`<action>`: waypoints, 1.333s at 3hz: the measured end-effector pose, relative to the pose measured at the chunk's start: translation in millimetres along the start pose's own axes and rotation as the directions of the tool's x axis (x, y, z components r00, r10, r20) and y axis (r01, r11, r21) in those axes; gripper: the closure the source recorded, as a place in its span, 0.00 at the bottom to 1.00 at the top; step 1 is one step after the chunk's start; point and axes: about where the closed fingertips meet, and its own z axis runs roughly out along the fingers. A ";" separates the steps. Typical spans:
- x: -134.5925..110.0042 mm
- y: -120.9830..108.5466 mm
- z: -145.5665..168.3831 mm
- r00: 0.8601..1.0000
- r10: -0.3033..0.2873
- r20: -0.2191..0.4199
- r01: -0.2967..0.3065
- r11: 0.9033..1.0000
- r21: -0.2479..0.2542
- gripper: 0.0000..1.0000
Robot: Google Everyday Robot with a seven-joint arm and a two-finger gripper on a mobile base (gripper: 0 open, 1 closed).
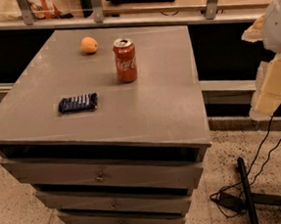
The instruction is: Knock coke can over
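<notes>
Gripper [272, 88] off right; orange [89, 45] near coke can [125, 60].

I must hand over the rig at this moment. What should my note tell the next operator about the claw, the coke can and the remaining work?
Claw: at the right edge of the view, beside the cabinet and well apart from the can.
Coke can: upright on the cabinet top, towards the back.
Nearby: orange fruit to its back-left, dark blue packet to its front-left.
Done: nothing yet.
Left: bring the claw across and tip the can over.
</notes>
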 end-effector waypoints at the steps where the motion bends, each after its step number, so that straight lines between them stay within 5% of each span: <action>1: -1.0 -0.6 -1.7 1.000 0.003 0.008 -0.003 1.000 0.008 0.00; 2: -7.9 -1.9 1.1 0.996 0.052 0.076 -0.052 0.999 0.005 0.00; 3: -24.3 -14.6 16.1 0.935 0.224 0.276 -0.226 0.974 -0.027 0.00; 4: -53.2 -28.0 22.9 0.825 0.328 0.460 -0.327 0.941 -0.084 0.00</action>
